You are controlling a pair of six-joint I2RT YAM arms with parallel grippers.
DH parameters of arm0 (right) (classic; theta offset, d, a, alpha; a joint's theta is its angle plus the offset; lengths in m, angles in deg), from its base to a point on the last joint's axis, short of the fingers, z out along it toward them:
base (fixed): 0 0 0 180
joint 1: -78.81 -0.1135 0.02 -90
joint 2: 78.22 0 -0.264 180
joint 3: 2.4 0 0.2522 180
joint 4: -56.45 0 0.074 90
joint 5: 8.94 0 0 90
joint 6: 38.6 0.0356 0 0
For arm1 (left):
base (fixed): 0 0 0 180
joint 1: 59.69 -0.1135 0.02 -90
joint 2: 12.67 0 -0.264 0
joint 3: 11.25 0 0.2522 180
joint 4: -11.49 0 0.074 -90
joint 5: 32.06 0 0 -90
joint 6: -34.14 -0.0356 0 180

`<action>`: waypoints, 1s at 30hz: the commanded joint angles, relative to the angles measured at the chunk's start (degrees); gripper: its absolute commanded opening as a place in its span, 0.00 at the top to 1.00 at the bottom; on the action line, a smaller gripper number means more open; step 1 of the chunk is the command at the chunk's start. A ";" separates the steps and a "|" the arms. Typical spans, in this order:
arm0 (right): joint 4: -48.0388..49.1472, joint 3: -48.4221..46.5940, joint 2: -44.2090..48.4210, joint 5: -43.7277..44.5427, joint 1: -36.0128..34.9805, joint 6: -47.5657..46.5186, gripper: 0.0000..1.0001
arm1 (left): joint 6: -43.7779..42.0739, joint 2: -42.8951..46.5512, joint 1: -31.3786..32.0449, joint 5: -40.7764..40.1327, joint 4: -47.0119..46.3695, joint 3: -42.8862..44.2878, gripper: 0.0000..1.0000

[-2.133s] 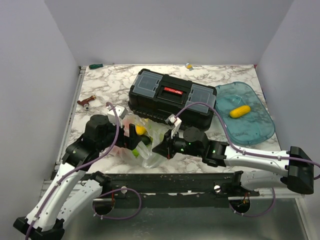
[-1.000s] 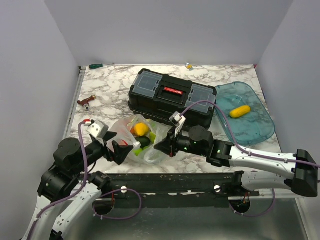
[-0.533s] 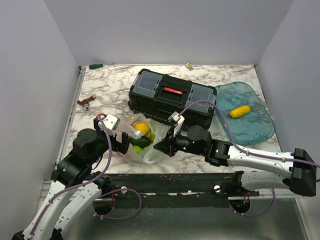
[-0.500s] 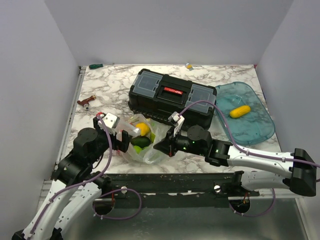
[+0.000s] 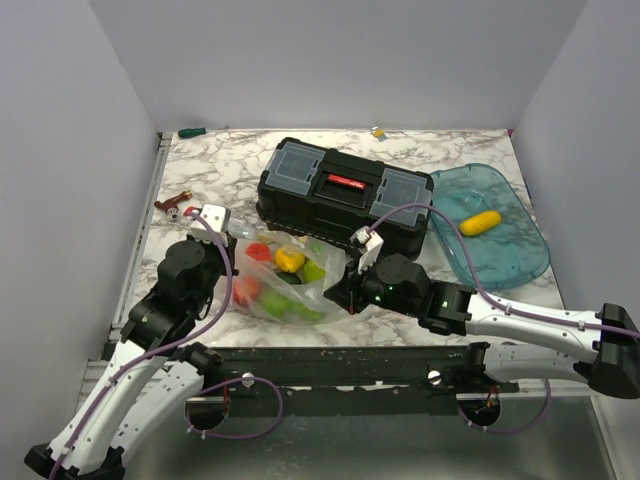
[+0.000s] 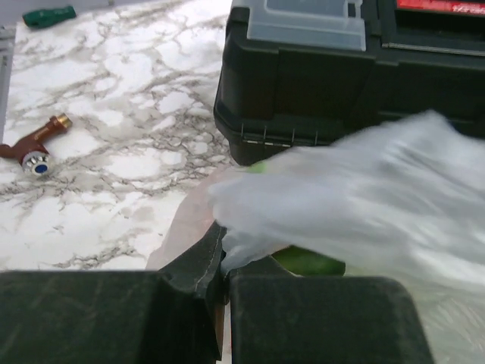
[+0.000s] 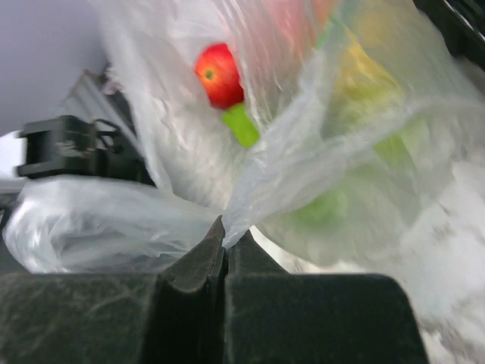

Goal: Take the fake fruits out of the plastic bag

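The clear plastic bag is in front of the toolbox, held up between my two grippers. Through its film show fake fruits: a red one, a yellow one and green ones. My left gripper is shut on the bag's left edge, the film pinched between its fingertips, with a green fruit just behind. My right gripper is shut on the bag's right edge. The right wrist view shows a red fruit and a green one inside.
A black toolbox stands just behind the bag. At the right a blue translucent tray holds a yellow oblong fruit. A red-brown tool lies at the left, a green screwdriver at the back edge.
My left gripper was open; it moved up and back and shut on the bag's left edge. The bag is now pulled wider. The right gripper shifted slightly right, still gripping.
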 commanded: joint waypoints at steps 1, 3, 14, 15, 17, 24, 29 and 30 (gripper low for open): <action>-18.80 0.11 0.33 9.14 0.20 7.53 0.99 | -3.17 5.81 0.02 3.07 -2.90 -1.39 1.00; -22.92 0.60 0.39 8.32 0.17 10.87 0.99 | -4.57 7.77 0.01 7.99 -1.98 -2.07 1.00; -30.95 -2.67 -0.47 9.26 0.12 11.78 0.51 | -3.61 14.07 -0.05 15.55 -6.95 -7.91 1.00; -32.68 -4.04 -0.62 10.33 0.14 11.29 0.47 | -3.42 13.85 -0.07 15.87 -6.80 -7.49 1.00; -35.42 -7.65 -0.83 11.81 0.11 10.21 0.38 | -3.12 13.40 -0.07 15.63 -6.37 -6.96 1.00; -37.12 -16.81 2.69 15.41 0.15 4.61 0.17 | -2.47 13.90 -0.07 13.74 -5.74 -6.39 1.00; -34.23 -26.40 -1.74 12.69 0.15 -1.13 0.17 | -2.40 14.96 -0.24 12.72 -6.08 -6.43 1.00; -32.48 -27.85 -3.00 10.87 0.14 -1.90 0.18 | -2.47 15.12 -0.36 12.71 -6.08 -6.48 1.00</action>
